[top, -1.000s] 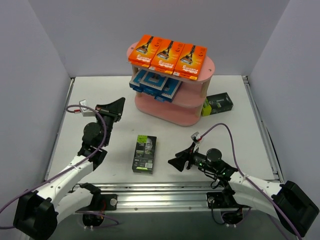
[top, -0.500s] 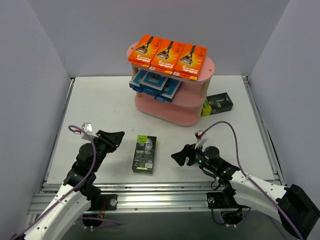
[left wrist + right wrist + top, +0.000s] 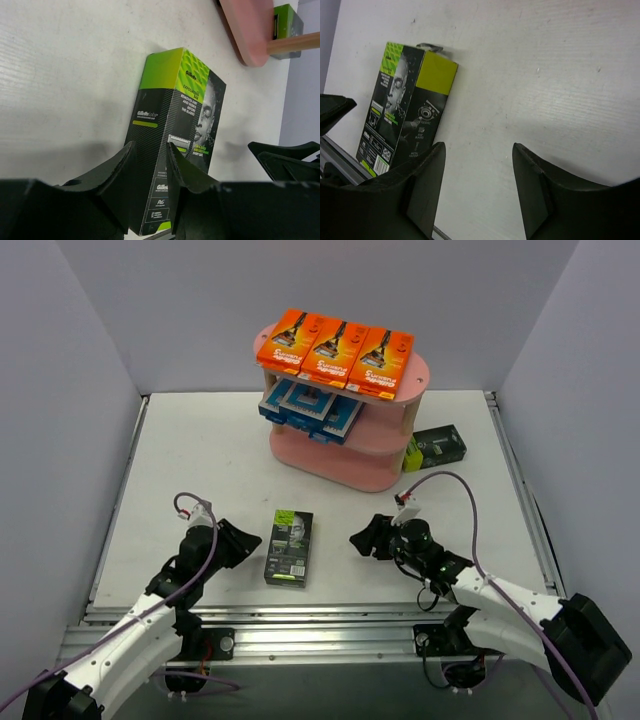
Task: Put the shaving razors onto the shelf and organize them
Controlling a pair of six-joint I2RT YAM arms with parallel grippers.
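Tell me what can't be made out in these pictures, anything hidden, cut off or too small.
- Top view: the pink shelf has its lowest tier covered by the boards above, so its contents are hidden.
- Top view: the blue-and-white packs sit partly beneath the tier of orange packs; their count is unclear.
- Left wrist view: the left gripper hides the black-and-lime pack at its near end.
- Top view: that pack's print is too small to read.
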